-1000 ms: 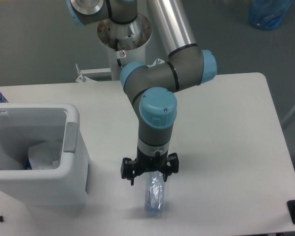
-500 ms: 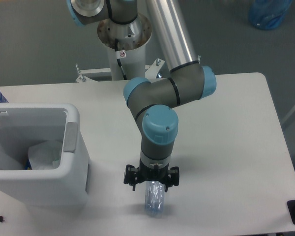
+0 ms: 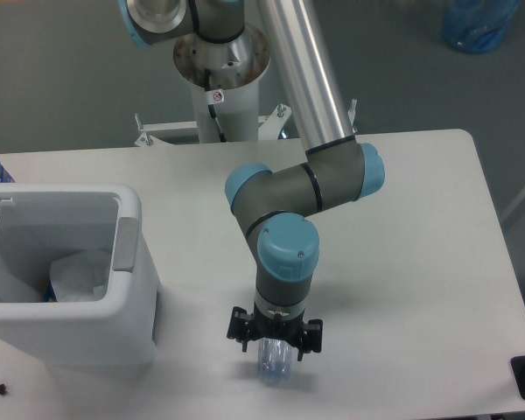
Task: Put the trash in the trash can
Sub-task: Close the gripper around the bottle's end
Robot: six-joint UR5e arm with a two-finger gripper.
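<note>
The bottle [image 3: 275, 363] lies on its side on the white counter [image 3: 402, 262] near the front edge, and only its lower part shows, poking out toward the camera from under the tool [image 3: 275, 337]. The tool points straight down over the bottle, its black body spread to both sides of the clear plastic; the fingers stand wide apart and do not have hold of the bottle. Above the tool rises the grey wrist with its blue cap [image 3: 288, 248], and the arm [image 3: 306, 79] folds back through a second blue joint to the silver tube that runs up to the base at the far side of the counter. The trash can [image 3: 131, 297], a white boxy bin with a thick rim and a grey tab, stands well apart to the left at the counter's edge. Inside it lies crumpled clear and white trash [image 3: 77, 274]. A blue bag [image 3: 479, 22] sits on the floor in the far right corner.
</note>
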